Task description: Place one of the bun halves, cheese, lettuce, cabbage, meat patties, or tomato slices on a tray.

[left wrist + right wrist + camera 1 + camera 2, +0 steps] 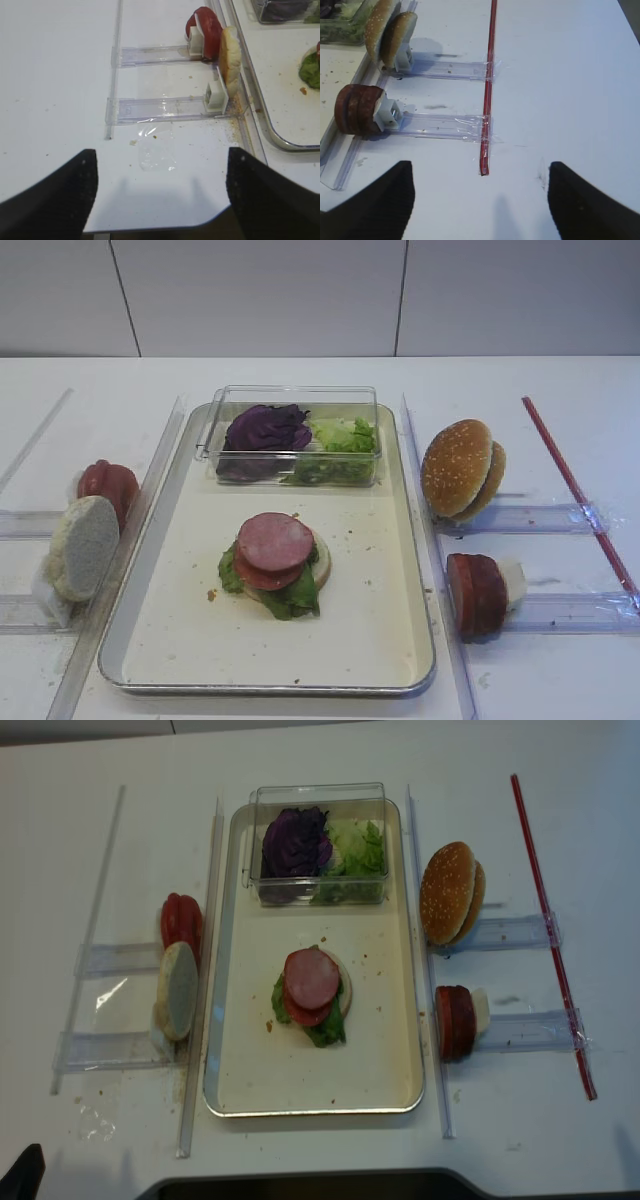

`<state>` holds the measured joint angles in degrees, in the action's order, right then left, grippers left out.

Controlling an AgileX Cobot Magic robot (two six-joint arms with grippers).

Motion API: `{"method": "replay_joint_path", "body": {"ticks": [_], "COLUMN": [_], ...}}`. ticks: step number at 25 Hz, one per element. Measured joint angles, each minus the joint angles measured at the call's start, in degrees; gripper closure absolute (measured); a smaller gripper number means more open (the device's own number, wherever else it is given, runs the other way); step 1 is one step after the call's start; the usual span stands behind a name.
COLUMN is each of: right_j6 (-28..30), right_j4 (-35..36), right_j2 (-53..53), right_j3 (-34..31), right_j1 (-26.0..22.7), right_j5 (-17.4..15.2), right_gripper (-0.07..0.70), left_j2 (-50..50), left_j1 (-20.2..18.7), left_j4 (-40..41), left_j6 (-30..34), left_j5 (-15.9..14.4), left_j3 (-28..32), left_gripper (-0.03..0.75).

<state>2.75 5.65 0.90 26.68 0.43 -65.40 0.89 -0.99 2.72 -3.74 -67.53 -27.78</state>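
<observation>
While overhead views miss it, right gripper [479,200] gapes; tray [400,680] loaded.

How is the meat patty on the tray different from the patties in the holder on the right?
The meat patty on the tray lies flat, pink face up, atop tomato and lettuce. The patties in the right holder stand on edge, pressed together, showing dark red-brown rims. Both are round discs.

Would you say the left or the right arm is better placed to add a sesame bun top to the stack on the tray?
Probably the right. The sesame bun tops stand in a holder just right of the tray, on that arm's side, and the right gripper is open and empty. The left gripper faces the pale bun half and tomato slices.
</observation>
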Motion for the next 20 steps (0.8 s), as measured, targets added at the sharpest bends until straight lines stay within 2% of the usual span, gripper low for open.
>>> {"method": "replay_joint_path", "body": {"ticks": [20], "right_j6": [-0.1], "right_j4": [0.0], "right_j2": [0.0], "right_j3": [0.0], "right_j1": [0.0], "right_j5": [0.0], "right_gripper": [0.069], "left_j2": [0.0], "left_j1": [0.0], "left_j4": [0.0], "left_j6": [0.0], "left_j5": [0.0], "left_j3": [0.0], "left_gripper": [0.223]}}
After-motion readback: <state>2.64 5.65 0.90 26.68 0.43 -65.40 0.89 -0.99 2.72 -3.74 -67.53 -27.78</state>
